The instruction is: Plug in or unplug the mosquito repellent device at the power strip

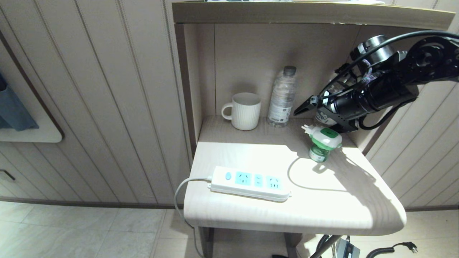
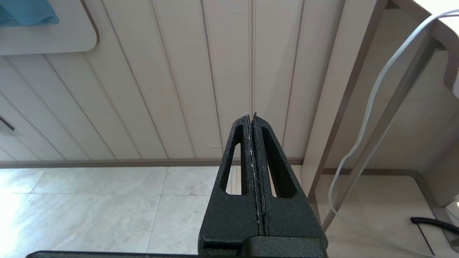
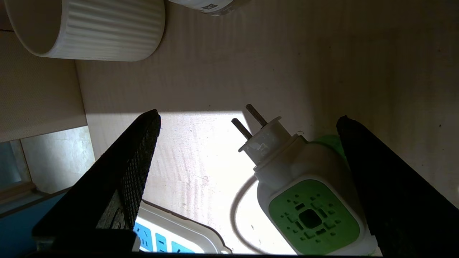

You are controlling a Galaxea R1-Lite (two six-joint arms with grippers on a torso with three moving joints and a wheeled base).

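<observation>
The mosquito repellent device (image 1: 323, 142) stands unplugged on the table, a green bottle under a white-and-green head, with its two prongs pointing toward the mug. My right gripper (image 1: 309, 116) hovers just above and behind it, open. In the right wrist view the device (image 3: 308, 193) sits between the wide-apart fingers (image 3: 132, 172), close to one of them; nothing is gripped. The power strip (image 1: 251, 182) lies near the table's front edge with its sockets empty, and a corner of the power strip (image 3: 168, 236) shows by the other finger. My left gripper (image 2: 251, 116) is parked low, shut and empty, facing the wall panel.
A white ribbed mug (image 1: 243, 110) and a clear water bottle (image 1: 283, 96) stand at the back of the niche under a shelf (image 1: 312, 14). The strip's white cord (image 1: 181, 193) hangs off the table's left edge. The niche walls close in left and right.
</observation>
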